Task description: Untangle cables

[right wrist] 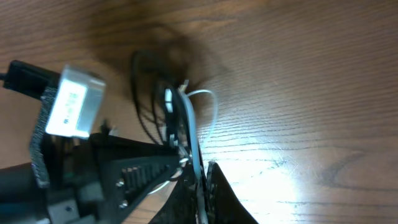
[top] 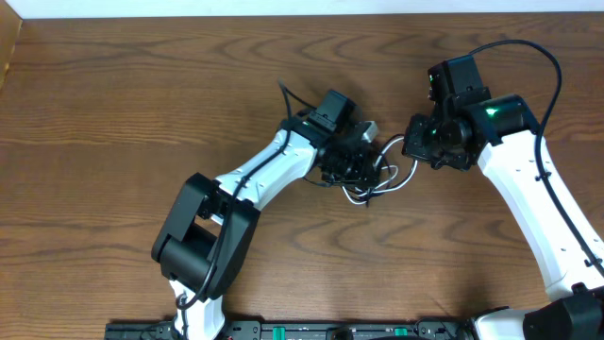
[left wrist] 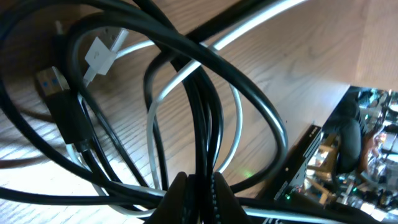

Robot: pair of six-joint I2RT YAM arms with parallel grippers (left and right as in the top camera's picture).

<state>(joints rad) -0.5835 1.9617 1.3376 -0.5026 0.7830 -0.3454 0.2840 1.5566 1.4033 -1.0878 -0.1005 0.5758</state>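
Overhead, we see the cables (top: 379, 184) knotted mid-tabletop (top: 113, 94) between the left hand (top: 357, 170) and right hand (top: 411, 151), with bare wood grain all round.

From the left wrist, our fingers (left wrist: 177, 196) pinch glossy black strands (left wrist: 205, 124), and a white cord (left wrist: 242, 31) loops through.

From the right wrist, our fingers (right wrist: 227, 199) press together on the thin white cord.

The left arm (top: 269, 173) and right arm (top: 533, 203) were white with black joints. A green light (top: 491, 113) glowed at the right wrist, a thick black wire (top: 528, 45) looped off it; the fingers (left wrist: 175, 202) were black wedges.
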